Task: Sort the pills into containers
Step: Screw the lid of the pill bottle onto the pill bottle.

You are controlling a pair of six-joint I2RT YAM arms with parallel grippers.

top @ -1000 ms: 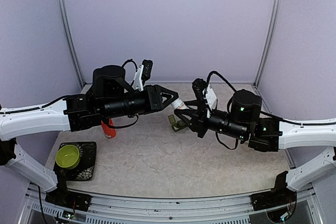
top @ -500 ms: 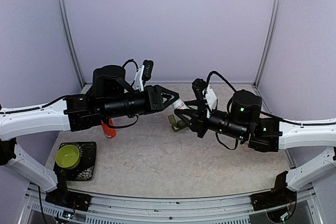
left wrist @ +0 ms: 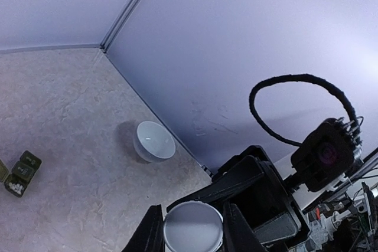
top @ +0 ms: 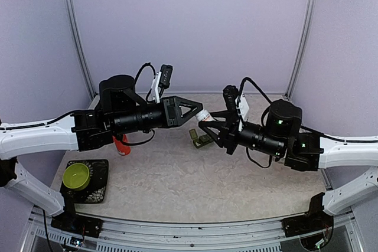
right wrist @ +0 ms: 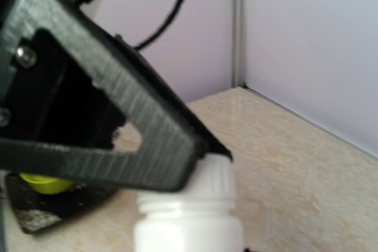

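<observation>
Over the last second both my arms have shifted. The right one has drawn up and toward the right of the top view, the left one has eased back toward the left, and the small white bottle (top: 204,115) between them has risen slightly. It hangs in the air above the table (top: 177,175), near the middle of that view.

My left tool (left wrist: 193,228) is clamped on the bottle's cap end, which shows as a pale disc between the fingers (left wrist: 236,228) at the bottom of the left wrist view. My right tool (top: 211,127) looks closed on the bottle's body from the other side. Its own camera shows the bottle and none of its fingers, so I go by the top view there.

I judge the small shift to be part of working the cap loose. I see nothing coming out of the bottle.

The containers (left wrist: 29,159) lie on the table at the lower left of the left wrist view, just below the bottle in the top view. The cell nearest the frame's corner holds a few whitish pills (left wrist: 15,187). The other two cells look dark, and I see no white in them. A white bowl (left wrist: 155,141) stands well apart from them near the right wall.
</observation>
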